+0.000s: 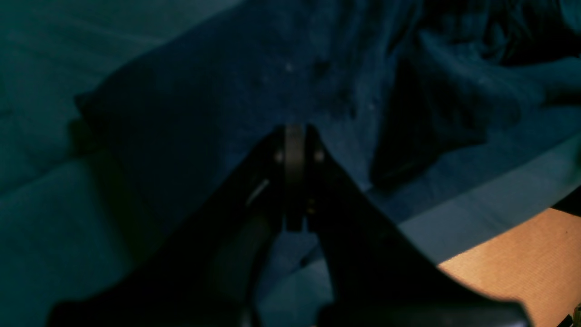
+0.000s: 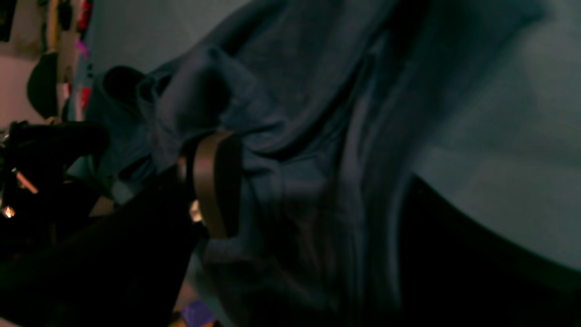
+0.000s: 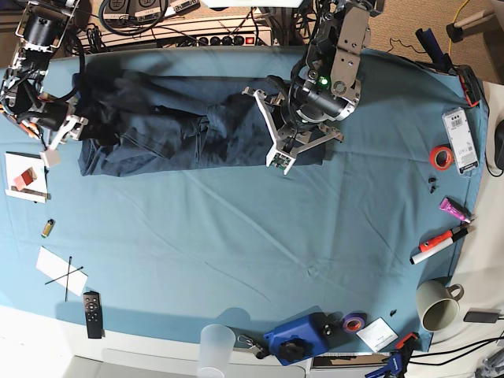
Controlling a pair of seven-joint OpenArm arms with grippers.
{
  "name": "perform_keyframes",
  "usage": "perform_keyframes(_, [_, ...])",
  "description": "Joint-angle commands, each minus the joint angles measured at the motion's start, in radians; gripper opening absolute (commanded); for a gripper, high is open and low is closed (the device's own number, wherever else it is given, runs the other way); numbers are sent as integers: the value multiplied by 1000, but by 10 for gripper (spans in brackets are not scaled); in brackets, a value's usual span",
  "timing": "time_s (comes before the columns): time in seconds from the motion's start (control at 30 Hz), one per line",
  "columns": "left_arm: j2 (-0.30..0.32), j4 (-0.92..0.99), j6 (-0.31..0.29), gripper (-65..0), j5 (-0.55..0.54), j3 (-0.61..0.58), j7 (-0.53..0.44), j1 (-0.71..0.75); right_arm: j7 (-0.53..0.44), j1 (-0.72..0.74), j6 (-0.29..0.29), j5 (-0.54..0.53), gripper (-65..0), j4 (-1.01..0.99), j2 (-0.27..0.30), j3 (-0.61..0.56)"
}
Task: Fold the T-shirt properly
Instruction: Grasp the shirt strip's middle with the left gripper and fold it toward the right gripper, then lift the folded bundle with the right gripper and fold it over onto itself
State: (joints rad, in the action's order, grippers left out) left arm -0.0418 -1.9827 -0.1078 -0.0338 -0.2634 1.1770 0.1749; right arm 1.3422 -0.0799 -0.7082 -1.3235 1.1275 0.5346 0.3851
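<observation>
On the left of the base view, we see our right gripper (image 2: 295, 195) spread wide around a bunched part of the T-shirt (image 3: 161, 94); we cannot tell whether it grips the cloth. The shirt lies rumpled across the table's far side, reaching beneath our left gripper (image 3: 281, 157), whose jaws are closed. The right wrist view alone shows a pale pad (image 2: 218, 184) close against the folds. In the left wrist view, the dark fingertips blur into the navy fabric, and the shirt is cut off above.
</observation>
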Motion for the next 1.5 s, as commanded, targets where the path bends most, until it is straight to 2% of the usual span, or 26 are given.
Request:
perform_keyframes(0.0, [-11, -18, -2, -650, -3, -3, -18, -6, 54, -6, 10, 59, -292, 1, 10, -20])
perform_keyframes(0.07, [-11, -18, -5, -650, -3, -3, -18, -6, 54, -6, 10, 60, -304, 1, 5, -33])
perform_keyframes(0.1, [-11, -18, -5, -650, -3, -3, -18, -6, 54, -6, 10, 61, -338, 1, 1, -34])
perform_keyframes(0.13, [-11, -18, -5, -650, -3, -3, -18, -6, 54, -6, 10, 64, -397, 1, 0, -34])
perform_keyframes(0.23, [-11, -18, -5, -650, -3, -3, -16, -6, 54, 0, 10, 70, -634, 2, -6, -26])
perform_keyframes(0.27, [-11, -18, -5, -650, -3, -3, -12, -6, 54, 5, 10, 77, -650, 4, -7, -19])
perform_keyframes(0.37, [-11, -18, -5, -650, -2, -2, 8, -5, 54, 31, 10, 108, -650, 5, -5, 37])
perform_keyframes(0.53, [-11, -21, 6, -650, 9, -2, 13, 18, 54, 107, 10, 229, -650, 5, -5, 210])
perform_keyframes(0.73, [-10, -72, 42, -650, 121, -2, -5, 53, 54, 154, 10, 322, -650, 23, -5, 359])
perform_keyframes(0.93, [28, -77, 69, -650, 200, -2, -8, 61, 54, 154, 10, 400, -650, 158, -14, 362])
perform_keyframes(1.03, [61, -77, 143, -650, 282, 4, -7, 61, 54, 140, 10, 424, -650, 292, -40, 362])
perform_keyframes(1.1, [80, -78, 165, -650, 296, 27, -7, 60, 54, 124, 22, 423, -650, 389, -71, 362])
perform_keyframes(1.3, [97, -78, 164, -650, 271, 166, 1, 61, 54, 56, 25, 446, -650, 545, -173, 294])
perform_keyframes(1.47, [164, -78, 129, -650, 122, 280, 2, 61, 54, 21, 23, 443, -650, 645, -251, 183])
